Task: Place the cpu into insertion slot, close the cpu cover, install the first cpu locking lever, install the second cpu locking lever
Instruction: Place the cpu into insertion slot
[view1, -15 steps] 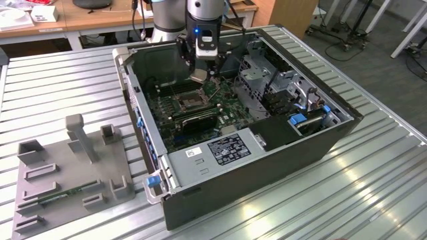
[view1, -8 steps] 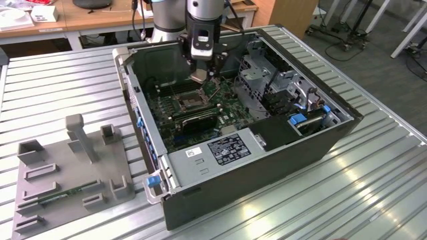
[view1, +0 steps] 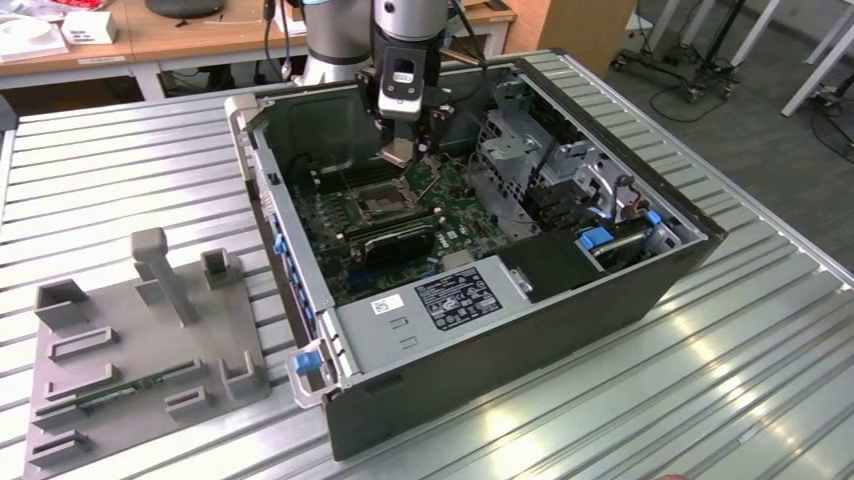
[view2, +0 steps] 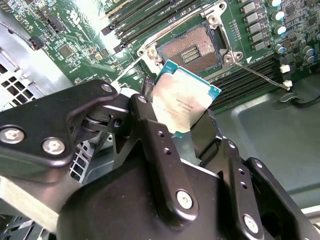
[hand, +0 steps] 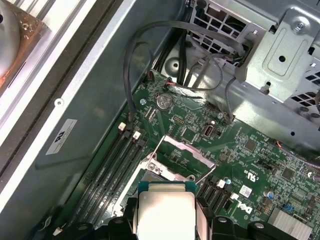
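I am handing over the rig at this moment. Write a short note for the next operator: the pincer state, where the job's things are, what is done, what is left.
Pincer: shut on the cpu, holding it tilted above the motherboard.
Insertion slot: empty, contacts exposed, near the cpu.
Cpu cover: swung open.
Done: cpu is in the grasp, close to the slot.
Left: cpu not seated, cover not closed, both locking levers not installed; one lever stands free beside the slot.
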